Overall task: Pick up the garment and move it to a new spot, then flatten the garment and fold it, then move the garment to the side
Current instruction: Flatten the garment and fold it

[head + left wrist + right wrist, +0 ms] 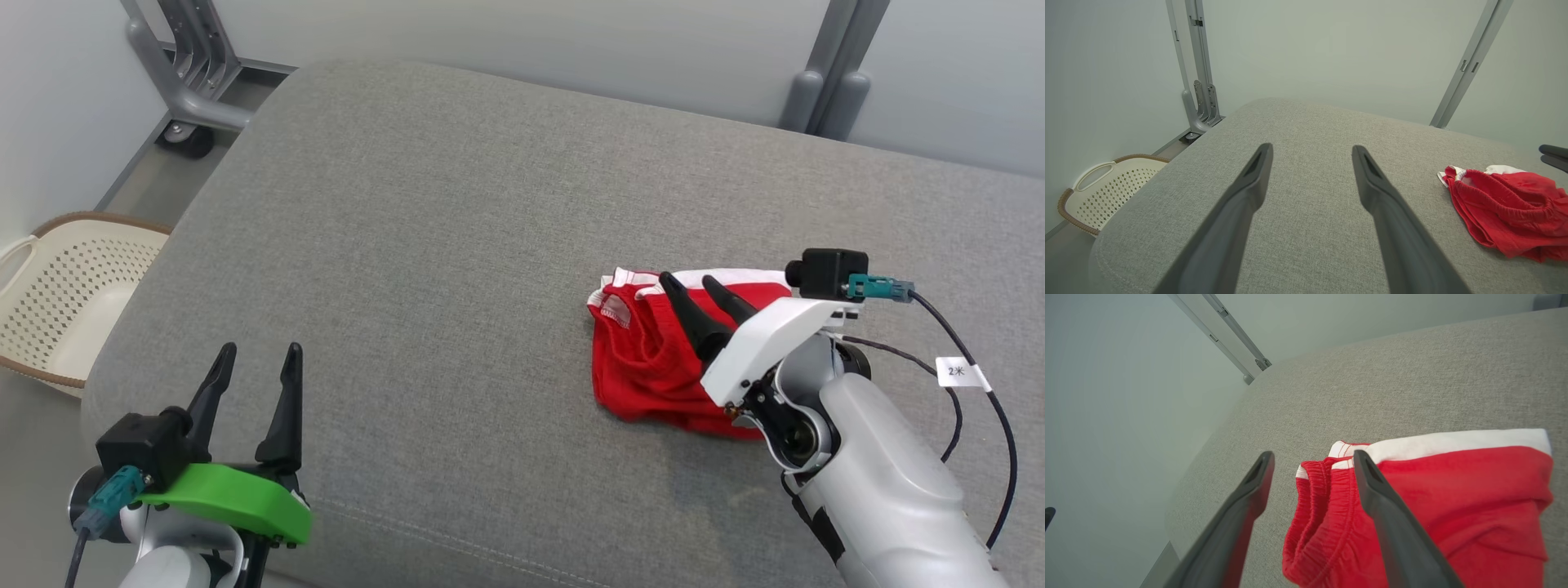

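Closest to us, our left gripper (261, 349) hangs over the near left corner of the gray cushion (457, 212). Its two dark fingers stand wide apart and hold nothing. Our right gripper (687, 279) is on the right side, just above the red shorts (641, 367). Its fingers are spread wide too, and nothing is held in them. In the right wrist view, the stretchy waistband (1314, 506) sits under the gap between the fingers. The shorts lie folded on the right part of the cushion, with a white stripe (763, 278) along the far edge. Further off on the left, a cream basket (57, 302) with holes sits on the floor beside the cushion. Farthest away, gray metal posts (208, 57) stand by the pale wall (522, 33).
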Motion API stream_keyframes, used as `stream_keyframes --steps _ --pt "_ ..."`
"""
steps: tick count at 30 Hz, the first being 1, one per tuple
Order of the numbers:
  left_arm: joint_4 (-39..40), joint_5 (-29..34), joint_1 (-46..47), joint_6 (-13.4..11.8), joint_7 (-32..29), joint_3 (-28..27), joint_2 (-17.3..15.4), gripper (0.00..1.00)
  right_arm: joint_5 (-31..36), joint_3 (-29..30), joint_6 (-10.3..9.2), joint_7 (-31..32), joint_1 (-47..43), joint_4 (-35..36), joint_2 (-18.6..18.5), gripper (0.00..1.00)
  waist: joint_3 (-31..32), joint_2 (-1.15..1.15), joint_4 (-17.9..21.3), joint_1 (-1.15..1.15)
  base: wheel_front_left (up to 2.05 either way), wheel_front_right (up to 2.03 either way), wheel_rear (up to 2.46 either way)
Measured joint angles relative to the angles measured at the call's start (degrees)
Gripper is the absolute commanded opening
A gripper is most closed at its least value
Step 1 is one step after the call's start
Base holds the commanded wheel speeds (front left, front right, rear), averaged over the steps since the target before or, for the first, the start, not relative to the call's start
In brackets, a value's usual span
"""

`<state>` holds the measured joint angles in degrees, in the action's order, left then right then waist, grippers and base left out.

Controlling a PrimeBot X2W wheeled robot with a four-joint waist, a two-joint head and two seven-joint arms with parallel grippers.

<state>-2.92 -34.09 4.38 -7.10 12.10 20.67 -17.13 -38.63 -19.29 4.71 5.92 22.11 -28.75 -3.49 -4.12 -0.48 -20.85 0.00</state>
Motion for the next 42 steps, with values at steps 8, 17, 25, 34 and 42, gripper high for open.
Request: stream_keyframes --steps 8,17,25,34,42 --pt "0.2 0.0 0.0 0.0 0.1 0.2 0.1 1.00 0.6 2.8 -1.32 -3.2 -0.1 1.5 -1.1 1.00 0.0 0.00 1.2 0.00 0.00 0.00 0.00" --pt "0.8 0.0 0.0 0.0 0.1 0.2 0.1 1.00 0.4 7.8 -4.32 -4.8 -3.4 0.8 -5.4 1.00 -0.5 0.00 1.6 0.00 0.00 0.00 0.00" --pt "1.3 0.0 0.0 0.0 0.1 0.5 0.1 1.00 -1.2 8.8 -4.74 -5.5 -5.1 -1.5 -4.5 1.00 -1.9 0.00 1.4 0.00 0.00 0.00 0.00" --pt "1.2 0.2 0.1 0.1 -0.2 1.4 0.0 1.00 -3.3 9.8 -4.89 -6.5 -6.2 -5.6 -2.9 1.00 -2.5 0.00 0.1 0.00 0.00 0.00 0.00" --pt "1.1 0.2 0.1 0.1 -0.3 1.3 0.0 1.00 -4.0 8.4 -4.20 -6.1 -6.5 -7.8 -1.6 1.00 -2.6 0.00 -0.5 0.00 0.00 0.00 0.00"
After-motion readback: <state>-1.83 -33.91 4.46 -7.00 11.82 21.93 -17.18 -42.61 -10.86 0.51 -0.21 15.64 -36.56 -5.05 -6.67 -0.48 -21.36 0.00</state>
